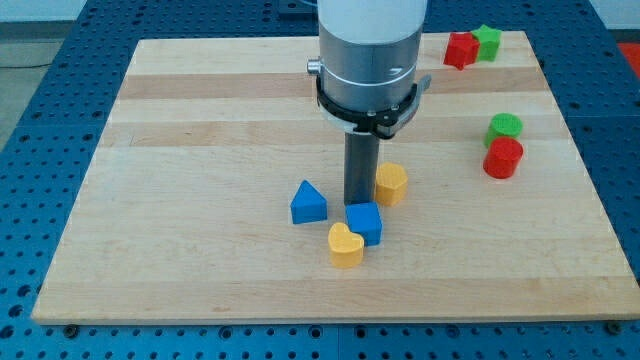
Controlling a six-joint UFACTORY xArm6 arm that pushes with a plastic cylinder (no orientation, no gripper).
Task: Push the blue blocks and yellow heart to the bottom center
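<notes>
A blue triangle block (pixel 308 203) lies on the wooden board (pixel 180 200) left of centre. A blue cube (pixel 365 222) sits just right of it, and a yellow heart (pixel 346 245) touches the cube's lower left side. My tip (pixel 359 202) stands right behind the blue cube, at its top edge, between the blue triangle and a yellow hexagon-like block (pixel 391 184) on its right. The arm's grey body hides the board's top middle.
A red block (pixel 460 49) and a green block (pixel 487 42) sit together at the top right. A green cylinder (pixel 504 127) and a red cylinder (pixel 503 158) sit near the right edge. Blue perforated table surrounds the board.
</notes>
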